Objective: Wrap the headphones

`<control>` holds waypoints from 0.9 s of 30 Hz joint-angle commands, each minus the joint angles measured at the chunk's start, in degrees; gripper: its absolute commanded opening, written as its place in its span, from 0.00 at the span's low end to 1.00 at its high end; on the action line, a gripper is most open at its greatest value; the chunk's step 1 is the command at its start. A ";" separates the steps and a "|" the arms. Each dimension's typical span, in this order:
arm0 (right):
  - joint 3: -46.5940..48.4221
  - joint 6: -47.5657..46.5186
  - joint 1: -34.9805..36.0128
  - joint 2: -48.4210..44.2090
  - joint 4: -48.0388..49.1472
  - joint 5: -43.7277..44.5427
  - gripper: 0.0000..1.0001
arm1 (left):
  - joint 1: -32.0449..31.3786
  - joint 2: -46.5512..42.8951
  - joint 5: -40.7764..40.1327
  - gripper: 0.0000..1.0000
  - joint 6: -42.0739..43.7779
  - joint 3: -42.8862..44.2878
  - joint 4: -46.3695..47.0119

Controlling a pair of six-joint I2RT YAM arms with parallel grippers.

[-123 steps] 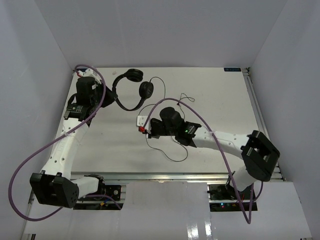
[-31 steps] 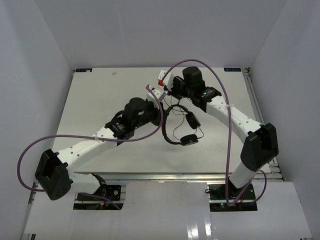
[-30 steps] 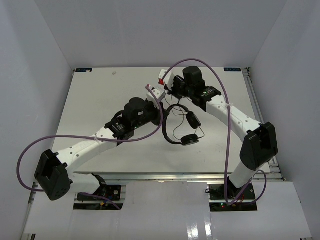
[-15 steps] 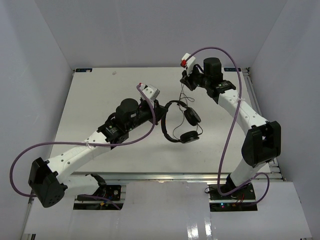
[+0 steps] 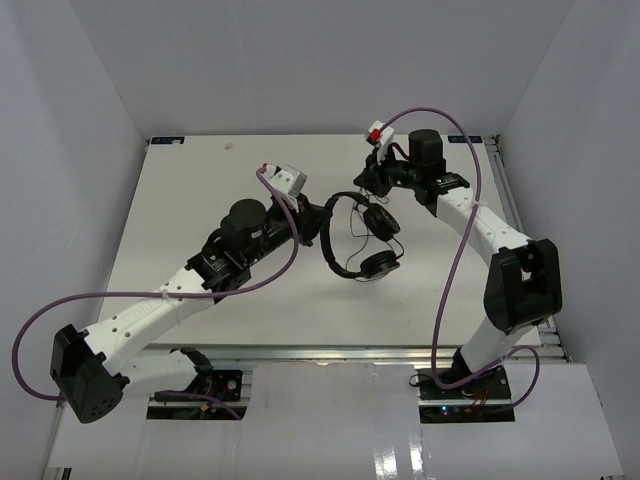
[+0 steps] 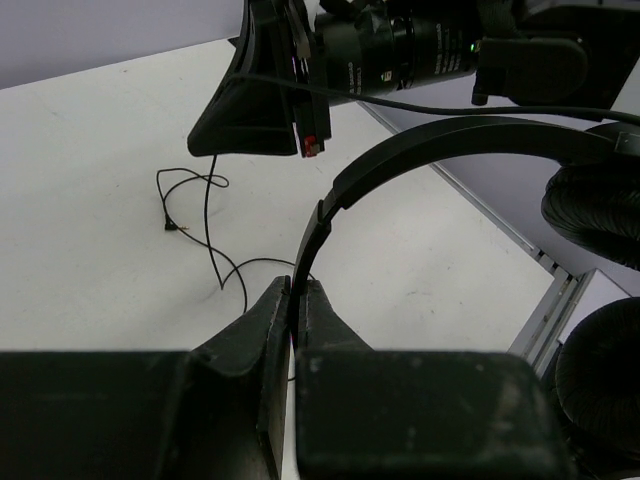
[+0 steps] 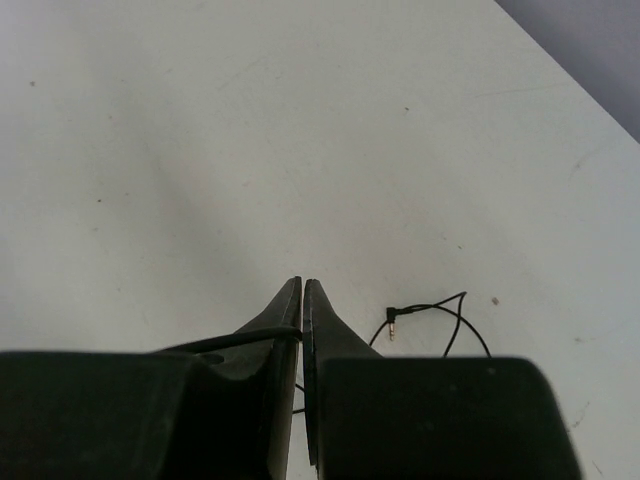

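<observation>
light: bright, even | shadows: soft | close foreground: dark, blurred

Robot lab: white-walled booth point(image 5: 320, 60), aluminium-framed table point(image 5: 190, 190)

White surface point(image 5: 200, 200), faintly speckled, with a metal rail point(image 5: 512, 215) along its right edge. Down on it lies the loose tail of the thin black headphone cord point(image 6: 206, 222), curled in small loops, its plug point(image 7: 392, 325) resting flat.
</observation>
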 commanded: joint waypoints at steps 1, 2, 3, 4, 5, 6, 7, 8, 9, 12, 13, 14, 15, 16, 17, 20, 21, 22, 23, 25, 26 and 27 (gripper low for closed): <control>-2.37 4.13 -0.63 -1.46 5.14 -12.11 0.08 | -0.27 -3.82 -2.77 0.00 -3.98 2.11 4.75; -3.07 5.24 -0.67 -1.51 5.87 -15.15 0.08 | -0.27 -3.95 -4.09 0.00 -4.55 2.60 4.75; -5.03 6.82 -0.67 -1.68 7.49 -18.09 0.08 | -0.27 -4.01 -5.16 0.00 -5.12 3.22 4.58; -6.68 8.61 -0.67 -1.79 9.96 -21.46 0.08 | -0.27 -4.06 -6.45 0.00 -5.80 3.81 4.41; -7.99 10.65 -0.67 -1.83 13.39 -25.33 0.08 | -0.27 -4.10 -7.97 0.00 -6.63 4.38 4.23; -9.69 14.12 -0.70 -1.86 16.40 -28.21 0.08 | -0.27 -4.06 -9.56 0.00 -7.18 5.19 3.98; -11.84 19.49 -0.75 -1.82 19.56 -30.13 0.08 | -0.29 -3.93 -11.04 0.00 -7.47 6.28 3.62; -14.00 25.68 -0.69 -1.64 25.42 -32.95 0.08 | -0.35 -3.81 -11.71 0.00 -8.07 7.30 3.20; -16.07 32.00 -0.54 -1.42 32.55 -34.85 0.08 | -0.32 -3.52 -12.76 0.00 -8.45 8.40 2.96; -19.38 46.20 0.29 -0.30 50.39 -37.36 0.08 | -0.27 -2.22 -15.63 0.00 -9.16 11.65 2.18; -19.63 46.96 0.62 0.05 53.47 -37.51 0.08 | -0.27 -1.74 -15.86 0.00 -9.33 12.57 1.75; -19.69 49.69 1.29 0.77 57.26 -37.59 0.08 | -0.27 -1.18 -16.39 0.00 -9.58 13.62 1.14; -19.76 53.74 2.11 1.67 61.51 -37.66 0.08 | -0.27 -0.58 -17.18 0.00 -9.88 14.75 0.46; -19.76 57.73 2.98 2.47 65.08 -37.66 0.08 | -0.30 0.06 -17.85 0.00 -10.16 15.97 -0.14; -19.63 61.18 3.81 3.12 67.51 -37.49 0.09 | -0.35 0.67 -18.42 0.00 -10.35 17.26 -0.63; -19.55 67.40 5.40 5.27 76.33 -36.46 0.09 | -0.27 1.39 -21.27 0.00 -10.27 19.50 -2.38; -19.73 69.27 5.90 5.59 77.69 -36.03 0.09 | -0.21 1.47 -21.94 0.00 -10.20 20.28 -3.06; -19.90 70.62 6.27 6.07 79.01 -35.72 0.10 | -0.22 1.47 -22.88 0.00 -10.05 20.87 -3.33; -20.05 71.68 6.58 6.67 80.42 -35.47 0.11 | -0.27 1.42 -24.04 0.00 -9.85 21.33 -3.33; -20.33 73.78 7.31 7.39 84.54 -34.94 0.13 | -0.22 1.29 -25.36 0.00 -9.45 21.97 -3.42; -20.45 75.18 7.65 7.86 86.57 -34.65 0.14 | -0.25 1.26 -25.95 0.00 -9.30 22.37 -3.53; -20.44 76.53 7.94 8.39 88.32 -34.40 0.14 | -0.25 1.28 -26.54 0.00 -9.18 22.88 -4.12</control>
